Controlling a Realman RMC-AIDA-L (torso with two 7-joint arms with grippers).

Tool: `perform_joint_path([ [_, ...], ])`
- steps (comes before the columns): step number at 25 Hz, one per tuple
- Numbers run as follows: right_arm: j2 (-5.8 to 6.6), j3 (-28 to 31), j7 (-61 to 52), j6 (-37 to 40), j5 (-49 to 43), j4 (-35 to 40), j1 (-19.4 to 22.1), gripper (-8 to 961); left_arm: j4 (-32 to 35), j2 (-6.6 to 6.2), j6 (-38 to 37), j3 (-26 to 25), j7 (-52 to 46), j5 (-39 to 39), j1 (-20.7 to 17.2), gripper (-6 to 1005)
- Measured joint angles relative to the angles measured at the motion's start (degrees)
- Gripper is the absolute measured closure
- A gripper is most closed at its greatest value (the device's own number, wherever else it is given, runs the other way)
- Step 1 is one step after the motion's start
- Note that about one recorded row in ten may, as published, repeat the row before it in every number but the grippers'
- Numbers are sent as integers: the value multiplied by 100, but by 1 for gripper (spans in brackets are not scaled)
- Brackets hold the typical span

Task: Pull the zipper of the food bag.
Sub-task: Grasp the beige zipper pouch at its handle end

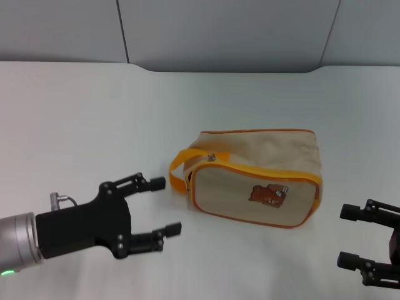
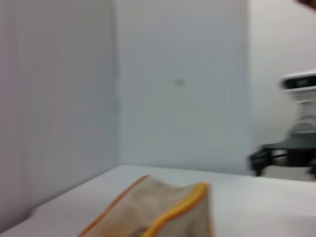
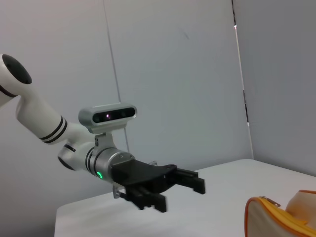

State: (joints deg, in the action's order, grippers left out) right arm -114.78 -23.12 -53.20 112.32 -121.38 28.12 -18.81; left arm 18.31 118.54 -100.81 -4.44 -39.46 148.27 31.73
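1. The left gripper [image 1: 161, 207] hovered over the white table [image 1: 81, 125] at the robot's left, near the front edge, its two black fingers [image 1: 167, 230] spread apart and gripping nothing. The fingertips pointed toward the food bag [image 1: 250, 178] and stood near its left end, not touching it. In the right wrist view the same left gripper [image 3: 180, 192] showed side-on, fingers apart, with a camera mounted above its wrist.

2. The food bag lay on the table just right of centre, between the two grippers. Its bear picture [image 1: 269, 195] faced the robot, and its orange loop handle [image 1: 179, 167] hung off the left end.

3. The zipper [image 1: 212, 157] sat at the upper left corner of the bag, beside the handle, its small silver tab resting on the orange-yellow track.

4. The right gripper [image 1: 355, 236] waited at the lower right, released, its fingers parted and empty, close to the bag's right end but clear of it.
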Motion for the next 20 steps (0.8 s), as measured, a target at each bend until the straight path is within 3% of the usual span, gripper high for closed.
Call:
perform_joint_path([
  [11,-19,38,26,-7,0,0,1,184,-94,24,311,-44,25,-128,-39,172],
  [15,-30,46,26,-10,0,-8,0,184,-794,30,1402,-319,388,-611,-113,171],
  [19,-36,19,27,-18,0,-11,-5,185,-1262,29,1942,-342,683,-725,-78,171],
  [20,-36,23,14,-18,0,-11,-4,185,-1551,34,2391,-310,848,-712,3,171],
])
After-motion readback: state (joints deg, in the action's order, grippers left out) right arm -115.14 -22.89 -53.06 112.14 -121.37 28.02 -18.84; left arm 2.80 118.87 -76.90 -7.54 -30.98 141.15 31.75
